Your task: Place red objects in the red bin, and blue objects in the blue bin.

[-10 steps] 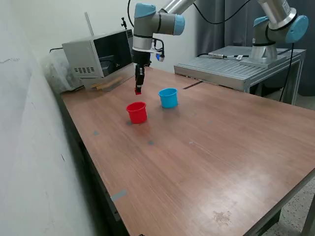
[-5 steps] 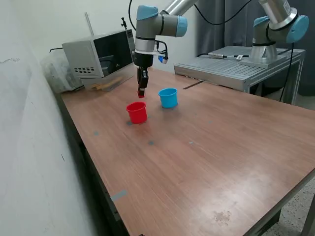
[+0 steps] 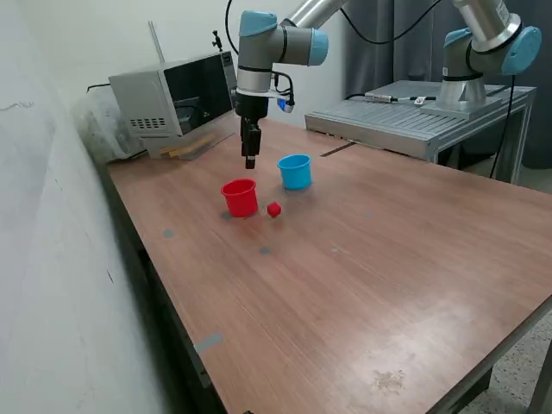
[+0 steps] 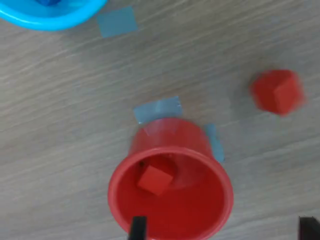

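Observation:
The red cup stands on the wooden table, with the light blue cup to the exterior view's right of it. My gripper hangs just above and behind the red cup, open and empty. In the wrist view its fingertips stand wide apart over the red cup. One red cube lies inside that cup. A second red cube lies on the table beside the red cup, blurred in the wrist view. Something dark blue shows inside the blue cup.
A grey microwave-like box stands at the back on the exterior view's left. A second arm sits on a metal platform at the back right. Blue tape patches mark the table. A wall runs along the left.
The gripper held a red cube at its tip before and moved slightly to the exterior view's right. It has opened, and the cube now lies on the table beside the red cup.

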